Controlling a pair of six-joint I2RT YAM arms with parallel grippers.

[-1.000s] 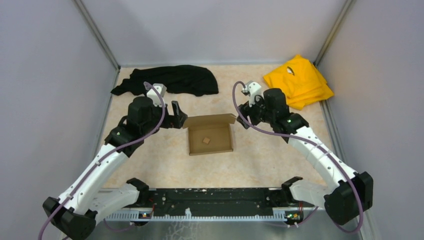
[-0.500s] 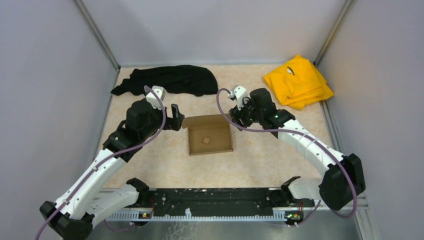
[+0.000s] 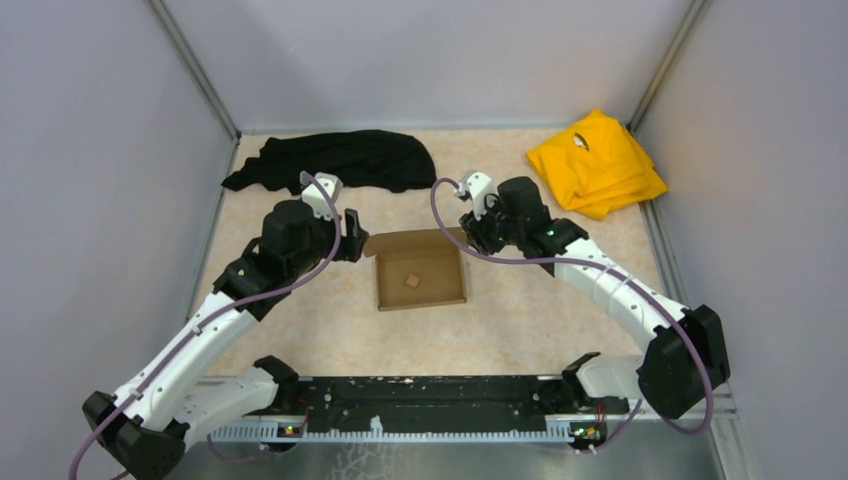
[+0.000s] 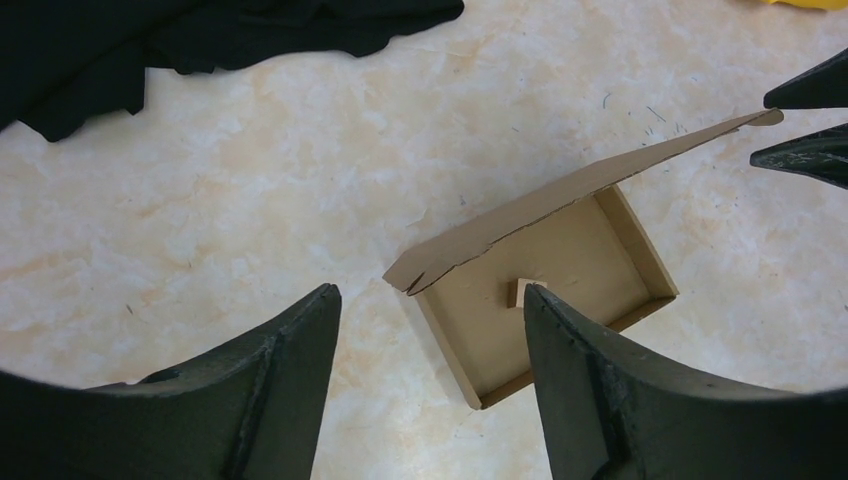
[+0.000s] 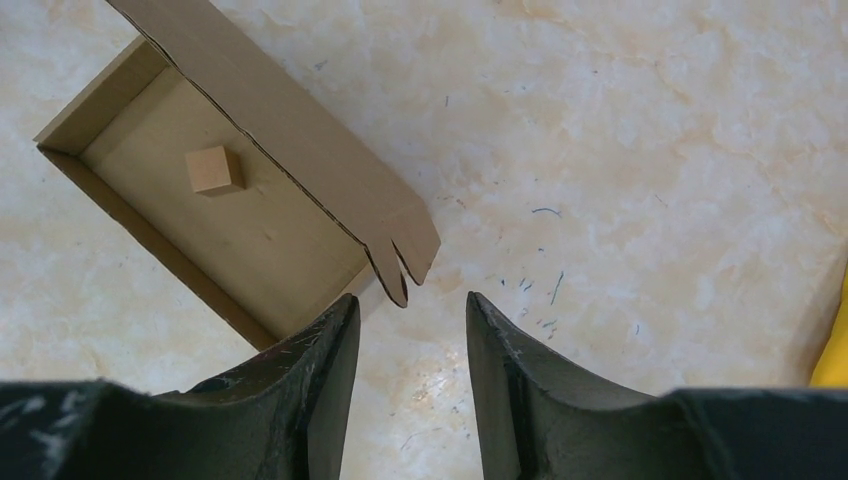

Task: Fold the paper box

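Two grippers flank the box [image 3: 420, 278] in the top view, left gripper [image 3: 353, 232] at its far-left corner, right gripper [image 3: 468, 236] at its far-right. Left wrist view: wide, empty jaws facing its raised lid [image 4: 450, 258]. Right wrist view: narrower, empty jaws just short of the lid's corner.

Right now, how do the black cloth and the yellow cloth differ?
The black cloth lies loose and crumpled; the yellow cloth is folded in layers. The black cloth is spread long at the far left; the yellow cloth sits compact in the far right corner. Both lie beyond the box.
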